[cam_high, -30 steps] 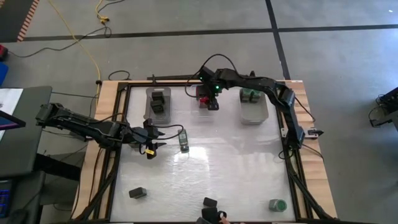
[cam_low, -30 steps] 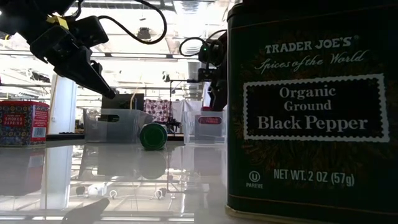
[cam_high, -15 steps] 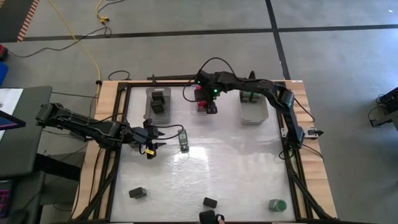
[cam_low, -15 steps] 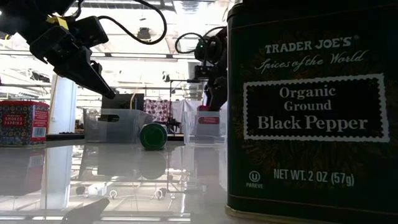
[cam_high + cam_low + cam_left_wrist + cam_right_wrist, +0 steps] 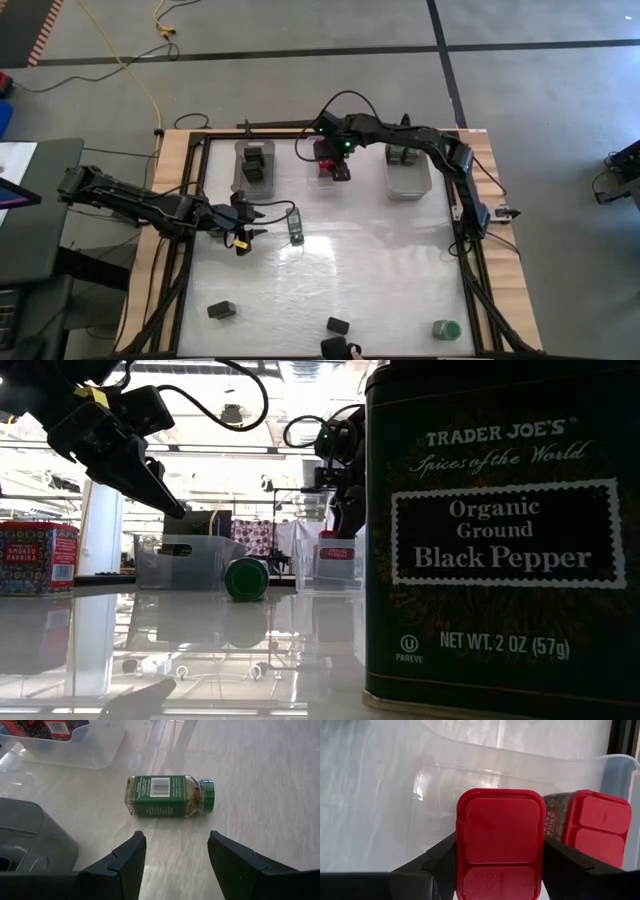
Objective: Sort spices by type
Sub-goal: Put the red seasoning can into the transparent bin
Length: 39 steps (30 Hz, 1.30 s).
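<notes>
My right gripper [image 5: 338,170] reaches into the middle translucent bin [image 5: 330,184] at the far side and is shut on a red-lidded spice box [image 5: 500,830]. A second red box [image 5: 600,822] stands beside it in that bin. My left gripper [image 5: 175,851] hovers open at the table's left-centre. Just ahead of its fingers, untouched, a green-lidded jar [image 5: 170,796] lies on its side on the table. The left bin [image 5: 255,165] holds black boxes, and the right bin [image 5: 408,172] holds green jars. My right gripper pinches the red box between its two fingers, which lie on two opposite sides just below the lid [image 5: 462,850]. The fingers come from above, pointing down. The box stays upright inside the bin [image 5: 338,552]; whether its bottom touches the bin floor I cannot tell.
Near the table's near edge stand a dark tin [image 5: 221,311], a black pepper tin [image 5: 338,325] that fills the right of the low view [image 5: 500,530], and a green-lidded jar [image 5: 446,329]. A red paprika tin [image 5: 38,557] shows at the low view's left. The table's middle is bare.
My right arm has shifted slightly toward the table's left over the middle bin, still shut on the red box. The left arm has kept still.
</notes>
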Available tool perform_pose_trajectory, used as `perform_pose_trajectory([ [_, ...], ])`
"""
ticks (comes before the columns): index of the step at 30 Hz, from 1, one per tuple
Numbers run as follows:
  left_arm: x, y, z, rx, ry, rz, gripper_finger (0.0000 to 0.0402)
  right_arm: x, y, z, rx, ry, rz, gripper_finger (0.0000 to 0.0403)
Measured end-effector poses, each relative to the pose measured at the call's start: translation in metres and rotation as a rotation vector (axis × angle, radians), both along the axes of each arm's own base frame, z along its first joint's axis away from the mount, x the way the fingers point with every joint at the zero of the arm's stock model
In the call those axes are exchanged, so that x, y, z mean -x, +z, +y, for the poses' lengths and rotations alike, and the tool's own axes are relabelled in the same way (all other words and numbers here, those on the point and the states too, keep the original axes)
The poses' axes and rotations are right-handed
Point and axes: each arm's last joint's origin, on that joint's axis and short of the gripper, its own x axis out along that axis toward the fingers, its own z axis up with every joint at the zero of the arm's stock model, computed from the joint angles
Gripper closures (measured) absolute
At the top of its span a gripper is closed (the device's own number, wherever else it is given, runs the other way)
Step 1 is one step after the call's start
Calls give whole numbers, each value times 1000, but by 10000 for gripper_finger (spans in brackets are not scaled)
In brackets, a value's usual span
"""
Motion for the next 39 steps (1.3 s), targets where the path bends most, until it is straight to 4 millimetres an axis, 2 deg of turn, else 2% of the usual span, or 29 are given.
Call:
perform_pose_trajectory([
  [39, 0, 0, 0, -5, -4, 2, 198, 2, 0, -1, 15, -9, 22, 142],
])
